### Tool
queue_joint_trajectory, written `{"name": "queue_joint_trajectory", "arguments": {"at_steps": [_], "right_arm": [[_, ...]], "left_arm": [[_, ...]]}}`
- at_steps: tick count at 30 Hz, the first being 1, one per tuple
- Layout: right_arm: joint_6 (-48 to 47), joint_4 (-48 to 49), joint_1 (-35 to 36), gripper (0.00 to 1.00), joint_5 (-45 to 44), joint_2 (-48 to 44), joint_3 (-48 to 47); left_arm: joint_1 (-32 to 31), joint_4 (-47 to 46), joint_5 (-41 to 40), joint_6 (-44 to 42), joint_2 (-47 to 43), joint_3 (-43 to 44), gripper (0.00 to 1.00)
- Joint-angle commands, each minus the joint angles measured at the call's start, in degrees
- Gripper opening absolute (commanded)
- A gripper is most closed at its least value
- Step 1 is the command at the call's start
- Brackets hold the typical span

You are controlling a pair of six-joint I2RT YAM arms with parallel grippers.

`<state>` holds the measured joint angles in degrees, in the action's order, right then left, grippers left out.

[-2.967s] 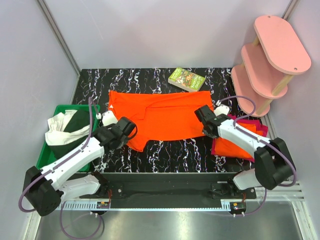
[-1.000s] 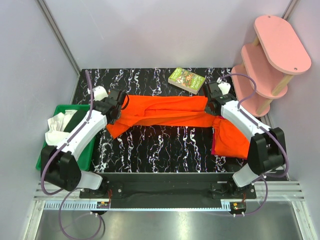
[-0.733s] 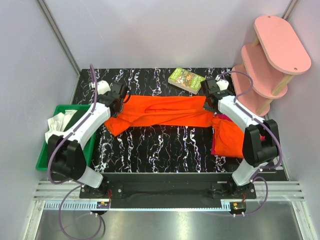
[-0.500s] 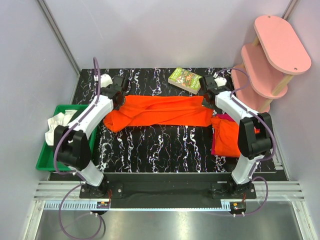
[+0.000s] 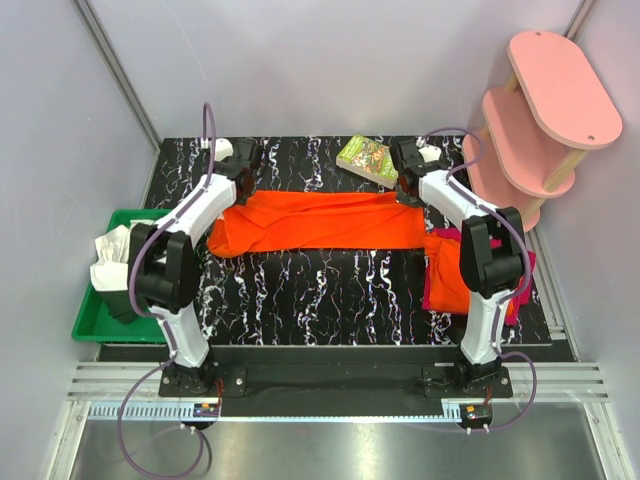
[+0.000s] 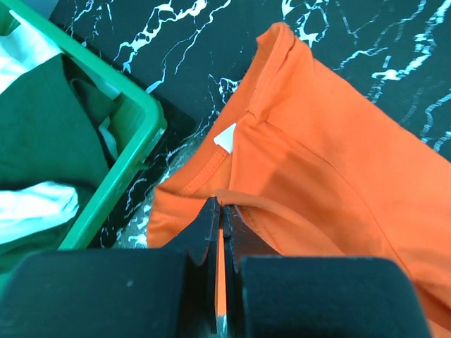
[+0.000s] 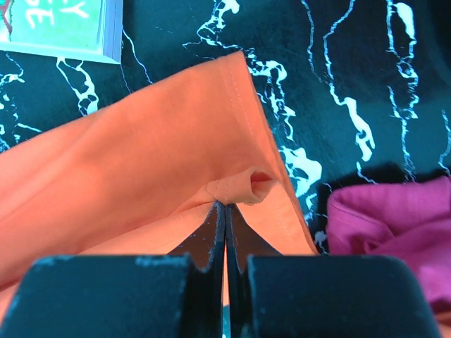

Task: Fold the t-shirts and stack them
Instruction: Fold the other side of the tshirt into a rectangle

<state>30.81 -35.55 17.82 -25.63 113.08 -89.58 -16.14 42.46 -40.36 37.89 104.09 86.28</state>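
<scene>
orange t-shirt [image 5: 320, 220] pinched in both jaws, stretched between

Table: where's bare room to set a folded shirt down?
Widest: the near strip between the orange shirt and the table's front edge, bin to its left, shirt pile to its right. Smaller: the far strip behind the shirt, left of the book. Crowded: the right side, with pile and shelf.

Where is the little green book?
In the top view, the book lies near the far edge of the table, right of middle, just beyond the far right corner of the orange t-shirt and left of the pink shelf.
</scene>
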Motion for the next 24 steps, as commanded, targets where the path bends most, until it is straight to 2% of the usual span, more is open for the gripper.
{"name": "queue_joint_trajectory", "arguments": {"at_steps": [1, 11, 24], "right_arm": [[-1.45, 0.75, -0.60, 0.00, -0.12, 2.58, -4.19], [-2.42, 0.66, -2.88, 0.00, -0.74, 5.57, -6.84], [-2.07, 0.66, -3.23, 0.00, -0.30, 8.65, -7.71]], "left_arm": [[1.55, -3.17, 0.02, -3.17, 2.34, 3.37, 0.00], [4.80, -4.22, 3.18, -6.42, 6.21, 7.76, 0.00], [5.07, -3.96, 4.50, -6.16, 9.55, 9.43, 0.00]]}}
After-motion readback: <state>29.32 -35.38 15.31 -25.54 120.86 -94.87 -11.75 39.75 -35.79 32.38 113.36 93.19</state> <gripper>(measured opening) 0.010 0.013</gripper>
